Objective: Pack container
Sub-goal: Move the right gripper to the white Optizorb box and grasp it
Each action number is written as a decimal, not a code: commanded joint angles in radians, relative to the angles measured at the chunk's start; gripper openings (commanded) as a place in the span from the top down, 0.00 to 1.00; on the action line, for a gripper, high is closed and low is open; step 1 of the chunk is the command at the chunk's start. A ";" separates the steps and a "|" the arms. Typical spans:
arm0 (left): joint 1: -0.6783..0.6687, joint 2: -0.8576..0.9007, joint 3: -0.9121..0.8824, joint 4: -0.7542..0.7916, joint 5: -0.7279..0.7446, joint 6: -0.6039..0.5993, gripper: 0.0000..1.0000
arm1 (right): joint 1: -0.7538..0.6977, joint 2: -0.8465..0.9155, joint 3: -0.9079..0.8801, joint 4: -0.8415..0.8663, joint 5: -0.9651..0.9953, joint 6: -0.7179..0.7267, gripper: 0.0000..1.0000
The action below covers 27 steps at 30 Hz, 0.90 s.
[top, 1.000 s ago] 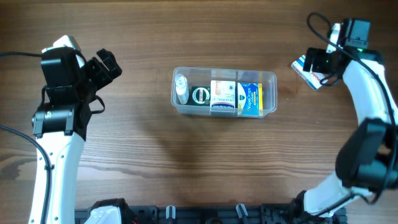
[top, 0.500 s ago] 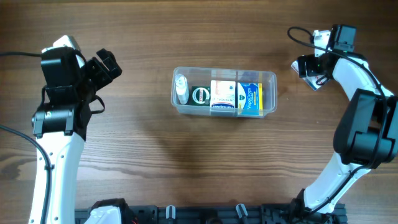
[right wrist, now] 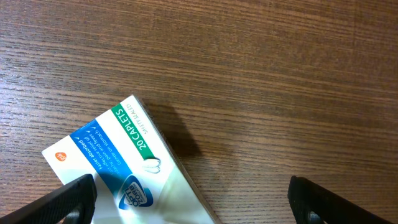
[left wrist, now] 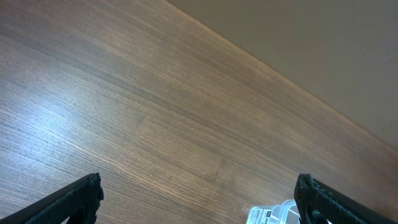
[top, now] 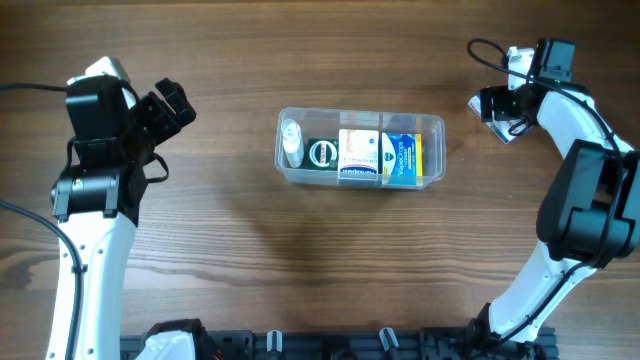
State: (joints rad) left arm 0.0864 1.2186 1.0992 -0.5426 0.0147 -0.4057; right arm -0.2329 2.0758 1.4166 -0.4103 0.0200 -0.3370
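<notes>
The clear plastic container [top: 362,114] sits mid-table and holds a small white bottle [top: 291,141], a green round tin [top: 323,153] and boxes, one of them blue and yellow [top: 402,158]. Its corner shows in the left wrist view [left wrist: 277,215]. A white medicine box with blue and green stripes [top: 506,128] lies on the table at the far right. My right gripper [top: 496,106] is open right above it; in the right wrist view the box [right wrist: 124,168] lies between the spread fingers [right wrist: 199,205], nearer the left one. My left gripper [top: 178,102] is open and empty, left of the container.
The wooden table [top: 200,230] runs around the container. The table's far edge [left wrist: 298,90] shows in the left wrist view. A black rail [top: 330,345] lines the front edge.
My right wrist has swung in over the striped box and turned, then barely shifted in the last half second. The left arm and the container have not moved.
</notes>
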 commanded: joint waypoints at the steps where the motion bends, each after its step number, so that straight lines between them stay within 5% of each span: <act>1: 0.005 0.003 0.008 0.002 0.011 0.005 0.00 | 0.000 -0.011 -0.016 -0.013 0.005 0.008 0.00; 12: 0.005 0.003 0.008 0.002 0.011 0.005 0.00 | 0.000 -0.083 -0.016 -0.061 -0.168 -0.086 0.00; 27: 0.005 0.003 0.008 0.002 0.011 0.005 0.00 | -0.017 -0.042 -0.101 0.034 -0.143 -0.168 0.00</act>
State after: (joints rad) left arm 0.0864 1.2186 1.0992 -0.5426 0.0147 -0.4057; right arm -0.2359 2.0117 1.3224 -0.3992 -0.1154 -0.5007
